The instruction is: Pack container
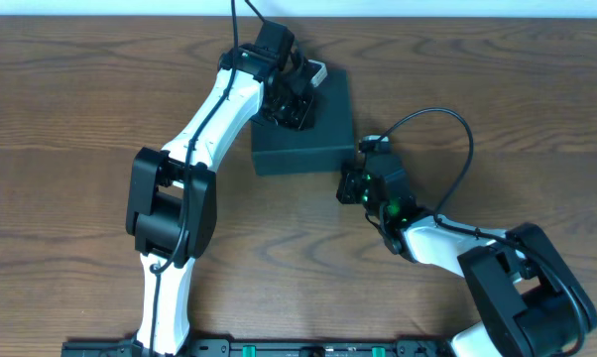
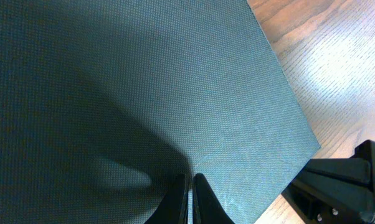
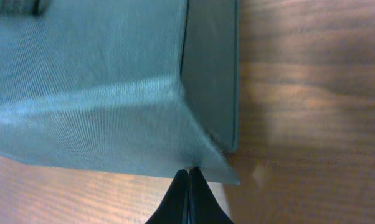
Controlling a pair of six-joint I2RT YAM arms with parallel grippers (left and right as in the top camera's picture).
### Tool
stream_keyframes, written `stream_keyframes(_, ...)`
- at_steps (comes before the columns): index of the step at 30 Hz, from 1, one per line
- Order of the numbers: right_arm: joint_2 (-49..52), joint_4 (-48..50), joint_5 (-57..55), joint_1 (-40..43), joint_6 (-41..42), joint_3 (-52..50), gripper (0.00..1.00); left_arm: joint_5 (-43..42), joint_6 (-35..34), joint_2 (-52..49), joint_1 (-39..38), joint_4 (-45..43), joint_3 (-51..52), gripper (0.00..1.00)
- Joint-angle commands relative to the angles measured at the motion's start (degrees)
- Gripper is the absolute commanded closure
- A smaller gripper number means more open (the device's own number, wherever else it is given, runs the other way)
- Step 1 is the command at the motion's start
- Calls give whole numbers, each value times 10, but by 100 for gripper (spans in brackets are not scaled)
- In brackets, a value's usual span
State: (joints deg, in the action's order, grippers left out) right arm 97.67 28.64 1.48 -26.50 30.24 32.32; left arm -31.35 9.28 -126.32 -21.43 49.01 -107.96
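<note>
Overhead, container [image 1: 328, 124] shut, contents hidden, L hand [image 2: 191, 182] closed atop it, R hand [image 3: 189, 175] closed at its corner

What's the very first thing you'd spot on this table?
A big dark box sits at the far middle of the wooden table. The left claw is over its top, and the right claw, pinched shut, points at its near right corner.

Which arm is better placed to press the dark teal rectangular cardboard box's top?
Left, probably. The left gripper hangs over the top of the dark teal cardboard box, fingers closed. The right gripper sits at its near corner, off the top.
</note>
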Motion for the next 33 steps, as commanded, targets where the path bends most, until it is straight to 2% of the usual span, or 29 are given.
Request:
stream_keyframes(1,6,13,-40,-4,12,-1,99,2,10,-18,0,3,2,94)
stream_keyframes(11,6,29,-45,-4,12,0,99,2,10,-18,0,2,2,94)
stream_keyframes(16,-13,-1,29,-1,9,0,99,2,10,-14,1,10,2,94)
stream_keyframes(22,-124,-103,96,22,-74,0,99,2,10,21,8,24,2,94)
stream_keyframes(27,-243,-151,121,50,-103,0,99,2,8,78,9,49,2,94)
stream_keyframes(33,-357,-196,198,83,-110,0,99,2,10,175,8,122,2,94)
